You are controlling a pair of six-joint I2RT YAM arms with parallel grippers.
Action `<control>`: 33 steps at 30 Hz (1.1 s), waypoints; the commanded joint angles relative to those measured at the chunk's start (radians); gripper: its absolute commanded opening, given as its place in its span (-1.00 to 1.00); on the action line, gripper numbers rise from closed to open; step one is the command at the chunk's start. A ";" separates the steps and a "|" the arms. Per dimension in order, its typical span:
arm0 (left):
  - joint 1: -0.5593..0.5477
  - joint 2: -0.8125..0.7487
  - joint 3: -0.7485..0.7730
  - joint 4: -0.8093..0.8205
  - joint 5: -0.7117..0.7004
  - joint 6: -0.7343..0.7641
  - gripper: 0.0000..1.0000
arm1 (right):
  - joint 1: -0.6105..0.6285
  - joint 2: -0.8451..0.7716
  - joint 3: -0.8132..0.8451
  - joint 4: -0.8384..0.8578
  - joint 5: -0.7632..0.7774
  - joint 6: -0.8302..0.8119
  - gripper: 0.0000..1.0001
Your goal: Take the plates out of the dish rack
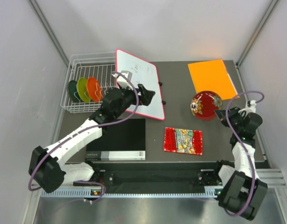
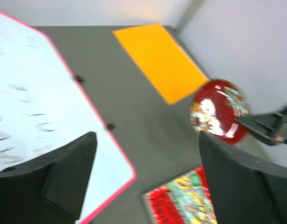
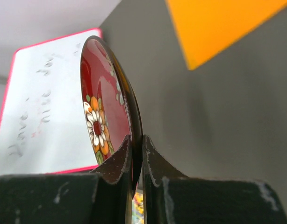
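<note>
**Top external view.** The white wire dish rack (image 1: 94, 65) stands at the far left of the dark table (image 1: 176, 116). Three small round plates stand on edge in it, side by side: the dark teal plate (image 1: 73, 90), the lime green plate (image 1: 83, 89) and the plain orange plate (image 1: 94, 88). The dark red patterned round plate (image 1: 205, 105) is out of the rack. It is at the right, between the flat orange rectangular sheet (image 1: 211, 77) and the red patterned rectangular mat (image 1: 183, 140), and it is tilted, not lying flat. The right gripper (image 1: 221, 113) has it by the near-right rim. The left gripper (image 1: 150, 95) hangs over the pink-edged whiteboard (image 1: 134, 79), well apart from that plate.

**Left wrist view.** The left fingers (image 2: 68, 163) stand wide apart with nothing between them.

**Right wrist view.** The right fingers (image 3: 118, 161) are clamped on the rim of the dark red plate, which shows edge-on. The hold covers only a narrow strip of rim. Whether the plate's lower edge touches the table cannot be told.

**Assessment.** The step in hand appears to be setting this plate down. One of four plates is out of the rack.

**Recommendation.**
- Turn the wrist to bring the plate level, then lower it onto bare table between the sheet and the mat.
- Release only once the underside rests, because a rim pinch could let the plate swing or slip.
- The left arm is free to go to the orange plate.
</note>
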 commanded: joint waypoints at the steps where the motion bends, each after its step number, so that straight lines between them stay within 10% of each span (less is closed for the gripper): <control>1: 0.052 -0.079 0.009 -0.094 -0.214 0.117 0.94 | -0.159 0.045 0.044 -0.097 -0.106 -0.104 -1.00; 14: 0.382 -0.105 -0.057 -0.115 -0.059 0.050 0.94 | -0.244 0.093 0.047 -0.233 -0.022 -0.206 -1.00; 22: 0.425 -0.080 -0.091 -0.069 -0.022 -0.001 0.93 | -0.239 0.385 0.067 0.154 -0.218 -0.045 -1.00; 33: 0.449 -0.074 -0.111 -0.046 -0.041 -0.016 0.93 | 0.020 0.547 0.245 0.159 -0.091 -0.064 -1.00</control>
